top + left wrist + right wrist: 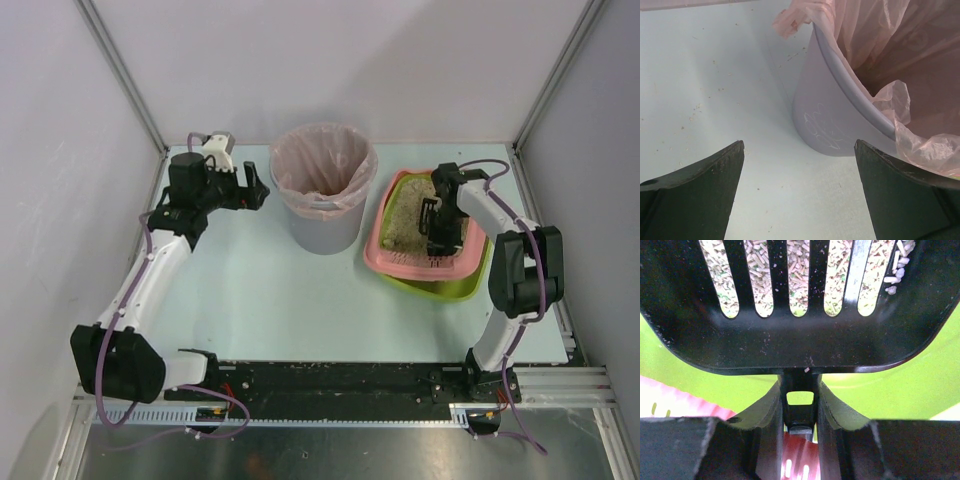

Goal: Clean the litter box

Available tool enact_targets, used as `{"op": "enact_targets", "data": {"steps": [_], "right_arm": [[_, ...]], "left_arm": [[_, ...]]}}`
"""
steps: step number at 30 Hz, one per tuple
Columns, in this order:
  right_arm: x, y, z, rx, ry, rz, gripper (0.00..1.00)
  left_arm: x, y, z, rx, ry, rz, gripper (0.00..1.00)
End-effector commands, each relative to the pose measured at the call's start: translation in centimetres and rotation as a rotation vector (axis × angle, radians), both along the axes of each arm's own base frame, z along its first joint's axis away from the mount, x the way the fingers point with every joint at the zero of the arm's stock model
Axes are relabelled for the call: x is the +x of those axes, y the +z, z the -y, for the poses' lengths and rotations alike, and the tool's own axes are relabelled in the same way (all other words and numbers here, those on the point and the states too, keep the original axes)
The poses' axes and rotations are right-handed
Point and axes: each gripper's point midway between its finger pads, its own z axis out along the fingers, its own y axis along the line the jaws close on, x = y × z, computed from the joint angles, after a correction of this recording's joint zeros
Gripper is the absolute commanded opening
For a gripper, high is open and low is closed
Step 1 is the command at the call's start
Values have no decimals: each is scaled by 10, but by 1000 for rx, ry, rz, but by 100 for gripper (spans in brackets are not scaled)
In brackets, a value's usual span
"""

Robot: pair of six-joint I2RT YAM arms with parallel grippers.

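The pink litter box (385, 262) with green inner rim and beige granules (405, 222) sits right of centre. My right gripper (437, 222) is over it, shut on the handle of a black slotted scoop (800, 305). In the right wrist view the scoop's blade is down over the granules (798, 265), with the green wall (900, 390) and the pink slotted ledge (800, 460) behind it. My left gripper (258, 188) is open and empty, just left of the grey bin (325, 225). In the left wrist view its fingers (700, 190) frame bare table beside the bin (832, 120).
The grey round bin with a pinkish bag (322, 165) stands between the two arms at the back centre. Small specks of litter lie on the table (705, 100) to the left of the bin. Cage posts and walls bound the table.
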Motion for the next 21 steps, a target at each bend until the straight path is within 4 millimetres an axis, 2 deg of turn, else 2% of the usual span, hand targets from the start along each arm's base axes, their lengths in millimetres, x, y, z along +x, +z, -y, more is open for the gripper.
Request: {"op": "enact_targets", "data": {"steps": [1,9,11,12,13,14,15,16,17,21], "right_arm": [[8,10,-4,13,-12,70,0],[33,-2,-13,9,-1,140,2],[40,-4,-9,-23,-4,172,5],[41,-5,-9,-25,1,178,6],[43,-6,-7,-34,1,188,6],[42,-8,-6,-39,4,186,6],[41,-9,-5,-44,9,187,6],[43,-8,-5,-42,9,197,6],[44,-6,-5,-39,8,206,6],[43,0,-5,-33,37,226,7]], "left_arm": [[-4,42,7,-13,-32,116,96],[-11,74,22,-44,-37,142,93],[-16,88,34,-43,-55,164,92],[-19,88,38,-33,-62,152,92],[-26,90,55,-30,-100,146,91],[-30,102,64,-33,-118,163,91],[-36,104,72,-34,-130,154,91],[-45,104,92,-33,-171,145,91],[-50,114,101,-44,-188,161,91],[-76,115,150,-99,-274,107,89]]}}
